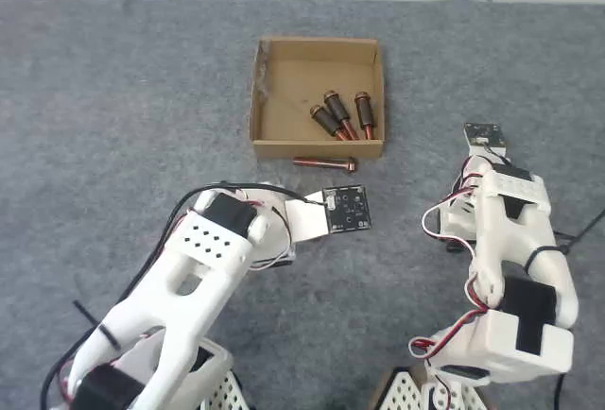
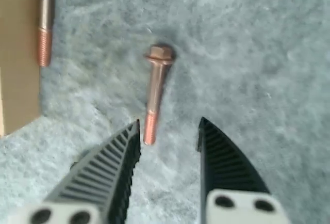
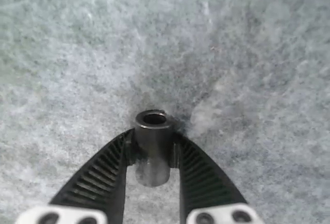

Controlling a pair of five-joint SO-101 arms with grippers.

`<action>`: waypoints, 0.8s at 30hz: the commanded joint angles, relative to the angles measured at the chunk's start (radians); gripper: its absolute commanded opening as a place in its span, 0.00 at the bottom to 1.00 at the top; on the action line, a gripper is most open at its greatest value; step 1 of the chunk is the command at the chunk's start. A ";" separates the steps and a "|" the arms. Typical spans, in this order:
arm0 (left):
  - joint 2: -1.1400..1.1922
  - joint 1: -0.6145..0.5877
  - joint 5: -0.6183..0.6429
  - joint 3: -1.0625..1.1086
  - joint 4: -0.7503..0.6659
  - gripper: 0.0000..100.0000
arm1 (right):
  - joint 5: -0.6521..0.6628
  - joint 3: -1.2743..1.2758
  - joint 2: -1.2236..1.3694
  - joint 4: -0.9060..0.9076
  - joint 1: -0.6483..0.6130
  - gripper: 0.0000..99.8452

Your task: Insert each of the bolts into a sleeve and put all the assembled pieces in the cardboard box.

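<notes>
High view: the cardboard box (image 1: 317, 148) sat ahead of both arms, with three assembled pieces (image 1: 337, 115) inside. A far bolt (image 1: 324, 162) lay just outside its wall, closer to the left arm (image 1: 208, 259) than to the right arm (image 1: 515, 230).

Left wrist view: the left gripper (image 2: 169, 122) was spread and empty. A copper near bolt (image 2: 154, 95) lay on the carpet just ahead of it. Its long axis ran nearly straight away from the jaws, threaded end nearest, hex head farthest (the threads almost met one fingertip).

Right wrist view: the right gripper (image 3: 153, 137) pinched a black sleeve (image 3: 152, 149) between its pads, open bore facing the camera. The left arm looked better placed to take that bolt across its shank.
</notes>
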 commanded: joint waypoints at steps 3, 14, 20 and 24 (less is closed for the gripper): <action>-0.003 0.058 -0.035 -0.007 -0.026 0.17 | 0.015 -0.002 -0.054 0.004 0.025 0.01; 0.302 0.054 -0.083 -0.131 -0.101 0.17 | 0.063 -0.002 -0.054 -0.012 0.018 0.01; 0.508 0.015 -0.083 -0.298 -0.071 0.17 | 0.066 -0.002 -0.053 -0.016 -0.005 0.01; 0.563 0.005 -0.083 -0.343 -0.074 0.17 | 0.103 0.020 -0.062 -0.019 -0.010 0.01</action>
